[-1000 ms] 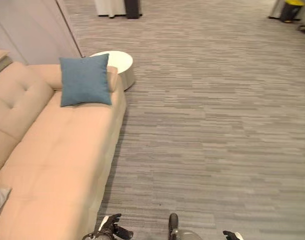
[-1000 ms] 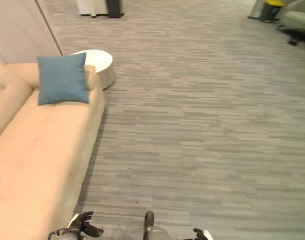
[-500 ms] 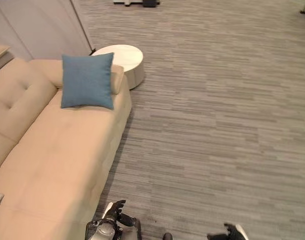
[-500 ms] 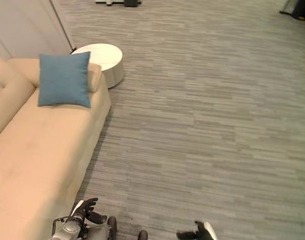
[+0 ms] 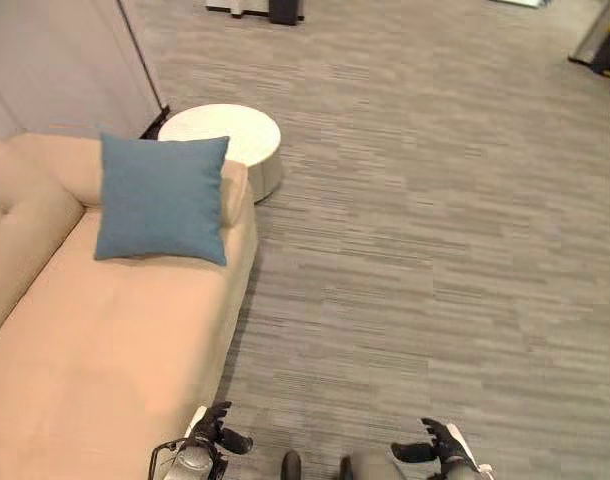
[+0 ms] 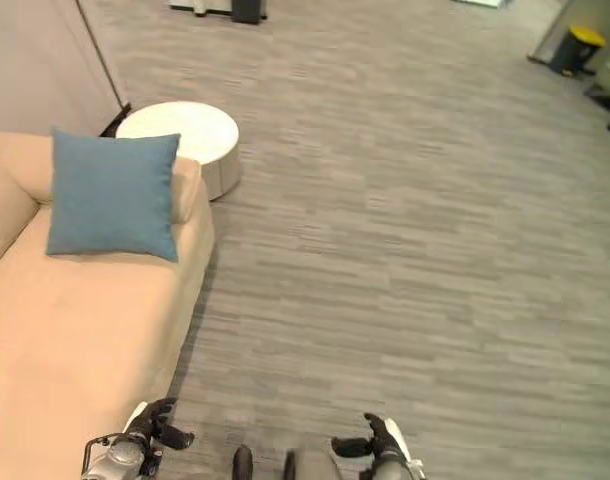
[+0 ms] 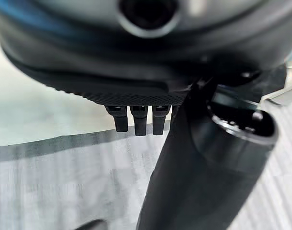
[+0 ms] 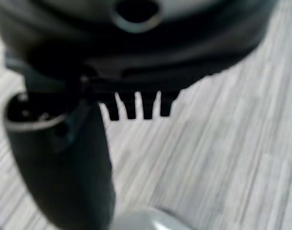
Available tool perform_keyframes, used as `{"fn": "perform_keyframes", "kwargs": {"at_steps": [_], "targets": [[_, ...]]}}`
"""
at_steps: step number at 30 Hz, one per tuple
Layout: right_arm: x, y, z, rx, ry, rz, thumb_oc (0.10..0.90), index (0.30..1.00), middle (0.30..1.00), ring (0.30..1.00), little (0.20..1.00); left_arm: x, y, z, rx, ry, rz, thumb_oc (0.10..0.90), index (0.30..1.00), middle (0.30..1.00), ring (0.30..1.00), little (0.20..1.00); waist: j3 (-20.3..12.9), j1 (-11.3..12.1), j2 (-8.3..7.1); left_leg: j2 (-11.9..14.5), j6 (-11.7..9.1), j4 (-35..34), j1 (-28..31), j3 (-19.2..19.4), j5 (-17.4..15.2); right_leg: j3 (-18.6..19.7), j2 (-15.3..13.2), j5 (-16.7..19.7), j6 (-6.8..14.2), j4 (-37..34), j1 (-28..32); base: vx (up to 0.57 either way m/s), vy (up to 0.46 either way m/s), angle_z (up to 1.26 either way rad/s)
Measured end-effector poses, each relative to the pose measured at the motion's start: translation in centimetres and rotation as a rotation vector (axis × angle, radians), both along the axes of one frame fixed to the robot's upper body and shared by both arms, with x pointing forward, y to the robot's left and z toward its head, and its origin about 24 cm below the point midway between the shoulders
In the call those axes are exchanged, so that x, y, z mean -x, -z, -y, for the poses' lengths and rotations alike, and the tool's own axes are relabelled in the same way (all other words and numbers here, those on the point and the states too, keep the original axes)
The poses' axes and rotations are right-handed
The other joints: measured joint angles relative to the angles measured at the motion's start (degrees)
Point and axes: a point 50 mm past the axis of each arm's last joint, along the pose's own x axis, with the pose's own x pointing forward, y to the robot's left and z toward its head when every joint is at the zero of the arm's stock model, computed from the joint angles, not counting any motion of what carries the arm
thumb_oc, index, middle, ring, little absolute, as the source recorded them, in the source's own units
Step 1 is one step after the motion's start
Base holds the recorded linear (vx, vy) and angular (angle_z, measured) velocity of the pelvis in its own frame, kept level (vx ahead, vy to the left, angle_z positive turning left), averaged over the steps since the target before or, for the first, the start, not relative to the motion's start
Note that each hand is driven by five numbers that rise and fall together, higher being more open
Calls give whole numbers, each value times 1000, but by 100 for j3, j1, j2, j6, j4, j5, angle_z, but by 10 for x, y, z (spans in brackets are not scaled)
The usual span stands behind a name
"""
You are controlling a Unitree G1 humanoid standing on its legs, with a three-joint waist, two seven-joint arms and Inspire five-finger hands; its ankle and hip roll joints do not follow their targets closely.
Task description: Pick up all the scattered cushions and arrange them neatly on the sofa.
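Blue cushion point(image 5: 161, 198) stands propped against the sofa point(image 5: 105, 340) arm, beside a round white table point(image 5: 230, 140). Left hand point(image 5: 210, 430) and right hand point(image 5: 440, 445) hang low over grey carpet, fingers loosely spread, holding nothing. Step looks like walking up to the blue cushion; no other loose one in sight, so next move likely means turning towards it and getting closer.

one cushion point(image 5: 162, 199), one sofa point(image 5: 105, 340), one table point(image 5: 235, 135)

The cushion point(image 5: 162, 199) is plain teal-blue. The sofa point(image 5: 95, 340) is pale beige. The round side table point(image 5: 235, 137) is white. The carpet point(image 5: 425, 240) is grey with fine streaked stripes.
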Motion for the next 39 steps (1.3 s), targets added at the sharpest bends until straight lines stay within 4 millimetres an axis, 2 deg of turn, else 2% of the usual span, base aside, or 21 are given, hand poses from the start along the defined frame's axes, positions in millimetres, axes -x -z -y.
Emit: {"fn": "perform_keyframes", "kwargs": {"at_steps": [3, 5, 6, 7, 8, 10, 12, 14, 16, 19, 21, 22, 25, 26, 27, 28, 33, 35, 37, 38, 39], "targets": [[8, 4, -2, -5, -3, -35, 800, 900, 900, 900, 900, 0, 0, 2, 7, 0, 1, 800, 900, 900, 900, 900, 67, 21, -170, -149, -54, 19, 295, -57, -82, 67, -86, 464, -103, -725, -147, 250, -83, 66], [17, 6, 1, 3, 13, -70, 800, 900, 900, 900, 900, 15, 7, 0, 0, -12, -51, 800, 900, 900, 900, 900, 28, 4, -174, -146, -187, 24, 768, -362, -430, 60, -135, 1208, -104, -1062, 79, 356, -157, 60], [22, 8, 3, 4, 25, -82, 800, 900, 900, 900, 900, 21, 9, -1, -4, -16, -70, 800, 900, 900, 900, 900, 22, 8, -146, -92, -327, 24, 929, -418, -528, -18, -131, 1630, -308, -1059, 231, 547, -309, 60], [24, 8, 7, 15, 33, -92, 800, 900, 900, 900, 900, 29, 13, 2, 1, -20, -100, 800, 900, 900, 900, 900, -43, -24, -54, -1, -584, 481, 927, -588, -769, -191, -107, 1984, -798, -1383, 680, 245, -170, 55], [22, 6, 10, 20, 34, -84, 800, 900, 900, 900, 900, 28, 13, 4, 5, -14, -93, 800, 900, 900, 900, 900, -49, 12, -50, 36, -611, 722, 826, -572, -803, -221, -107, 1965, -863, -1637, 906, 317, -223, 68], [20, 4, 15, 27, 60, -73, 800, 900, 900, 900, 900, 21, 11, 9, 16, -6, -75, 800, 900, 900, 900, 900, -60, 24, -65, 187, -965, 1501, 555, -558, -901, -425, -107, 1905, -930, -2038, 1370, 139, -115, 55], [3, -3, 20, 33, 58, -11, 800, 900, 900, 900, 900, 11, 8, 14, 33, 2, -40, 800, 900, 900, 900, 900, -98, 21, -109, 313, -1268, 2658, 16, -274, -916, -561, -128, 1696, -965, -2211, 1714, 111, -132, 44], [-9, -8, 21, 36, 49, 27, 800, 900, 900, 900, 900, 5, 5, 15, 38, 2, -17, 800, 900, 900, 900, 900, -137, 37, -195, 361, -1317, 3456, -532, -10, -946, -582, -168, 1611, -1022, -2264, 1786, 81, -97, 21], [-17, -10, 19, 32, 44, 50, 800, 900, 900, 900, 900, -5, 1, 16, 38, 11, 7, 800, 900, 900, 900, 900, -53, 32, -332, 650, -1248, 3936, -1077, 430, -945, -702, -258, 1494, -1043, -2287, 1935, 0, 0, 29], [-16, -10, 19, 35, 44, 51, 800, 900, 900, 900, 900, -1, 3, 17, 42, 9, -4, 800, 900, 900, 900, 900, -31, 45, -342, 845, -1278, 3130, -1399, 338, -731, -797, -323, 1336, -862, -2281, 2247, 249, -59, 7], [-5, -6, 19, 31, 68, 24, 800, 900, 900, 900, 900, -5, 2, 19, 42, 23, -4, 800, 900, 900, 900, 900, 32, -47, -429, 1014, -1261, 2274, -1528, 999, -663, -1148, -513, 1111, -778, -2333, 2457, 276, 8, 81], [17, 1, 22, 37, 87, -45, 800, 900, 900, 900, 900, -10, 0, 24, 57, 32, 17, 800, 900, 900, 900, 900, 18, -68, -423, 972, -1291, 1462, -1653, 1161, -293, -1307, -561, 924, -627, -2331, 2591, 206, 28, 100], [35, 5, 27, 46, 109, -98, 800, 900, 900, 900, 900, 4, 6, 21, 85, -33, -14, 800, 900, 900, 900, 900, -149, 187, -94, 1109, -1305, 910, -1715, 1033, 160, -1110, -423, 727, -294, -2323, 2826, 247, 85, -11], [36, 5, 27, 48, 110, -101, 800, 900, 900, 900, 900, 9, 7, 20, 86, -40, -23, 800, 900, 900, 900, 900, -183, 188, -16, 1119, -1025, 837, -1623, 1040, 480, -1041, -407, 681, -197, -2324, 2942, 257, 116, -46], [37, 6, 24, 42, 104, -107, 800, 900, 900, 900, 900, 13, 8, 15, 74, -50, -33, 800, 900, 900, 900, 900, -215, 177, -48, 1072, -828, 767, -1446, 1102, 694, -944, -453, 615, -45, -2318, 3059, 249, 114, -20], [40, 8, 17, 20, 97, -108, 800, 900, 900, 900, 900, 17, 8, 5, 45, -44, -42, 800, 900, 900, 900, 900, -332, 115, -225, 835, -768, 649, -1296, 1157, 667, -717, -614, 520, 114, -2269, 3081, 246, 114, -6], [35, 10, 5, -15, 89, -99, 800, 900, 900, 900, 900, 11, 3, -14, -6, -43, -27, 800, 900, 900, 900, 900, -376, 96, -391, 422, -490, 251, -909, 1157, 646, -673, -808, 406, 211, -2023, 3053, 165, 143, 8], [28, 9, 7, -10, 82, -85, 800, 900, 900, 900, 900, 15, 5, -8, 9, -38, -35, 800, 900, 900, 900, 900, -359, 168, -156, 518, -415, 32, -566, 1174, 585, -683, -827, 113, 405, -938, 2695, 65, 114, -2], [17, 8, -4, -32, 57, -59, 800, 900, 900, 900, 900, 10, 2, -15, -12, -40, -23, 800, 900, 900, 900, 900, -341, 230, -406, 325, -340, 204, -573, 1109, 329, -540, -942, -58, 435, -216, 2293, 152, 175, 20], [-9, -1, 2, -10, 42, 6, 800, 900, 900, 900, 900, -1, -1, -6, 3, -5, -2, 800, 900, 900, 900, 900, 8, 114, -229, 357, 2, 979, -858, 1206, -306, -412, -1122, 33, 747, 1976, 1348, 60, 15, 23], [-10, -2, 0, -20, 36, 17, 800, 900, 900, 900, 900, -3, -2, -5, 0, 13, 3, 800, 900, 900, 900, 900, 103, 126, -219, 382, -67, 855, -695, 1130, -269, -314, -1248, 133, 725, 2864, 829, 196, -44, 51]]}}
